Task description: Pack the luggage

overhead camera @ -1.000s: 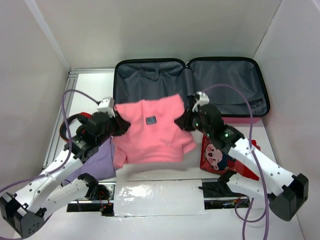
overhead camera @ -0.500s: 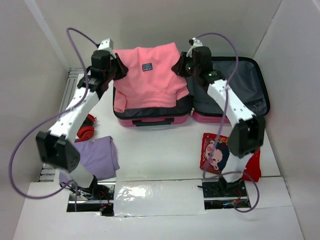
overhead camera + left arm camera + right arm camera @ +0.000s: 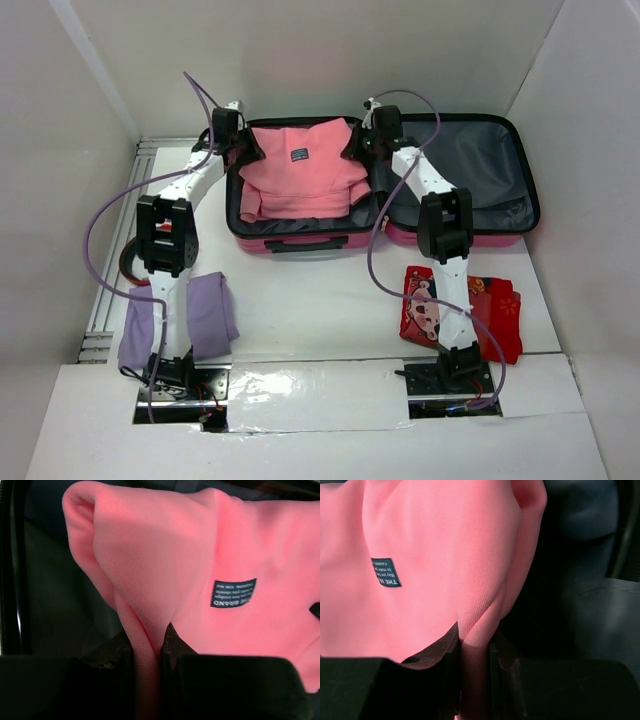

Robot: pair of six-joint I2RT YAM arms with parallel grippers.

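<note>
A folded purple garment (image 3: 205,315) lies on the surface (image 3: 320,300) at left, beside my left arm. My left gripper (image 3: 238,148) is nearly closed and pinches a fold of the pink sweater (image 3: 300,180) at its left shoulder. In the left wrist view, fabric fills the narrow gap between the fingers (image 3: 172,645). The sweater sits within the left half of the luggage (image 3: 470,170), which lies open flat at the far side of the surface, grey lining up. My right gripper (image 3: 365,140) is equally narrow and clamps the sweater's right shoulder near the hinge. A red cartoon pouch (image 3: 428,305) lies at right, in front of the luggage.
</note>
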